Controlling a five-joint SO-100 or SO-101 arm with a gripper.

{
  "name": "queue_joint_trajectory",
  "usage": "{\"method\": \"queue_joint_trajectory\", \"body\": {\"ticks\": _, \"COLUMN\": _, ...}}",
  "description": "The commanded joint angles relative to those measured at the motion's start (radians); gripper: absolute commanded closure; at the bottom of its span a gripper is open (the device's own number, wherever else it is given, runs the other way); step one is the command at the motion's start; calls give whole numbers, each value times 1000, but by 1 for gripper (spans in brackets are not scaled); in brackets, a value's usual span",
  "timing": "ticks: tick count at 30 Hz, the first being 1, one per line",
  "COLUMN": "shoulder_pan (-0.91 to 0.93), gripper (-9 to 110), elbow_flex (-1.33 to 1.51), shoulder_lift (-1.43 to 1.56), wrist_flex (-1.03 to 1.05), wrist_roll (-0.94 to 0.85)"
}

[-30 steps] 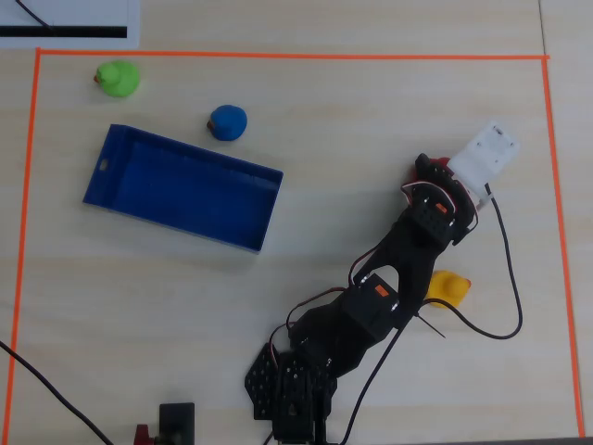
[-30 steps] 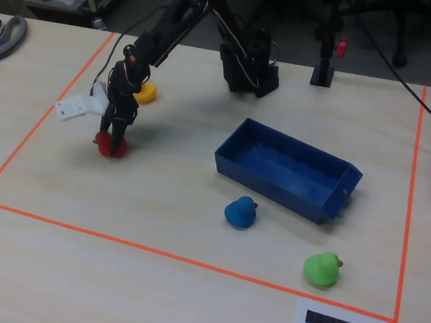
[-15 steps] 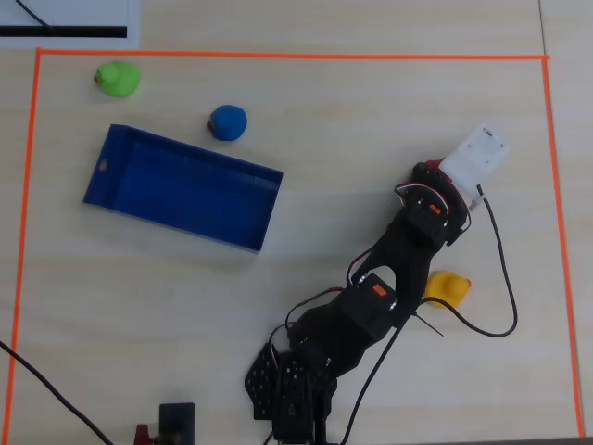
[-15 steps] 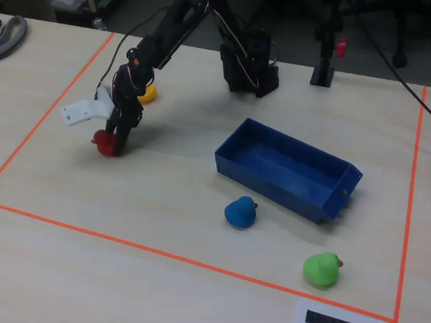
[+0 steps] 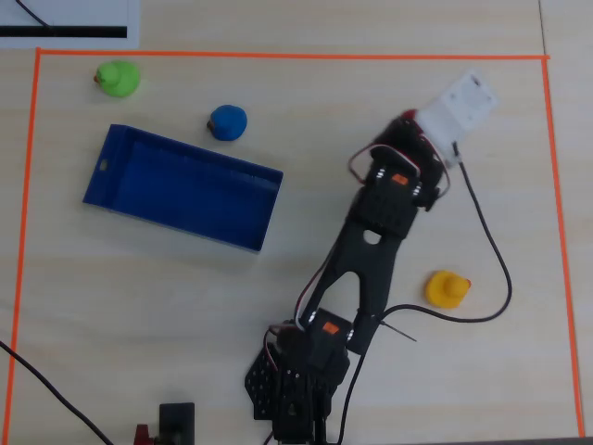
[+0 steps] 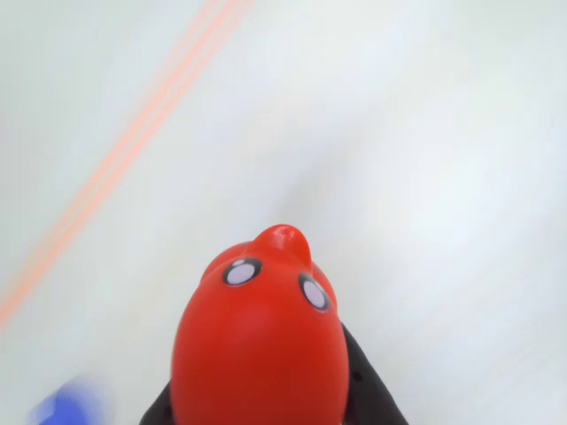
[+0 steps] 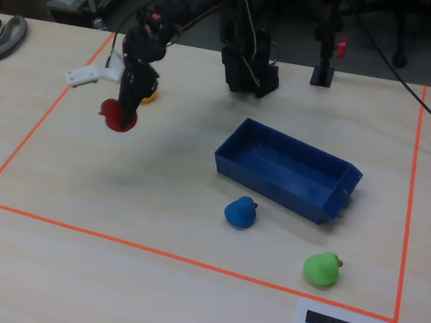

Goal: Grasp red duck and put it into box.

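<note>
Tape (image 7: 56, 106) in orange marks out my working area on the pale table (image 7: 75, 275), and most of the floor inside it is bare — wide open wood between me and the box (image 7: 286, 173) in the fixed view. My claw (image 7: 124, 117) is closed on the red duck (image 7: 113, 115), holding it up off the table near the left tape line in that view, well apart from the box. The box lies empty, its long side slanted, with the blue duck (image 7: 240, 212) just off its near wall and the green duck (image 7: 321, 269) farther out toward the tape corner. A yellow duck (image 7: 148, 97) peeks out behind my arm.

The overhead view hides nearly all of my catch: only a red sliver (image 5: 408, 116) shows under the white camera mount (image 5: 460, 108). It does show the yellow duck (image 5: 447, 288) whole, beside my arm, and the box (image 5: 182, 187) with its tag hole at the left end, blue duck (image 5: 227, 121) and green duck (image 5: 119, 79) above it.

The wrist view alone gives the red duck (image 6: 261, 345) close — beak up, both eyes showing, black fingers (image 6: 368, 390) on its flanks. The background there is blurred; tape streaks cross the upper left.
</note>
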Motion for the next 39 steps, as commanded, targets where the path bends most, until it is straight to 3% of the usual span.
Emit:
{"method": "queue_joint_trajectory", "body": {"ticks": 1, "shoulder_pan": -213, "gripper": 101, "elbow_flex": -92, "shoulder_lift": 210, "wrist_flex": 143, "wrist_roll": 163}}
{"method": "queue_joint_trajectory", "body": {"ticks": 7, "shoulder_pan": -635, "gripper": 101, "elbow_flex": -137, "shoulder_lift": 213, "wrist_flex": 268, "wrist_roll": 334}}
{"method": "queue_joint_trajectory", "body": {"ticks": 12, "shoulder_pan": -836, "gripper": 101, "elbow_flex": -121, "shoulder_lift": 117, "wrist_flex": 258, "wrist_roll": 374}}
{"method": "queue_joint_trajectory", "body": {"ticks": 26, "shoulder_pan": -856, "gripper": 101, "elbow_flex": 390, "shoulder_lift": 98, "wrist_flex": 5, "wrist_roll": 333}}
{"method": "queue_joint_trajectory", "body": {"ticks": 32, "shoulder_pan": -899, "gripper": 101, "elbow_flex": 457, "shoulder_lift": 112, "wrist_flex": 26, "wrist_roll": 334}}
{"method": "queue_joint_trajectory", "body": {"ticks": 39, "shoulder_pan": -877, "gripper": 80, "elbow_flex": 523, "shoulder_lift": 158, "wrist_flex": 17, "wrist_roll": 307}}
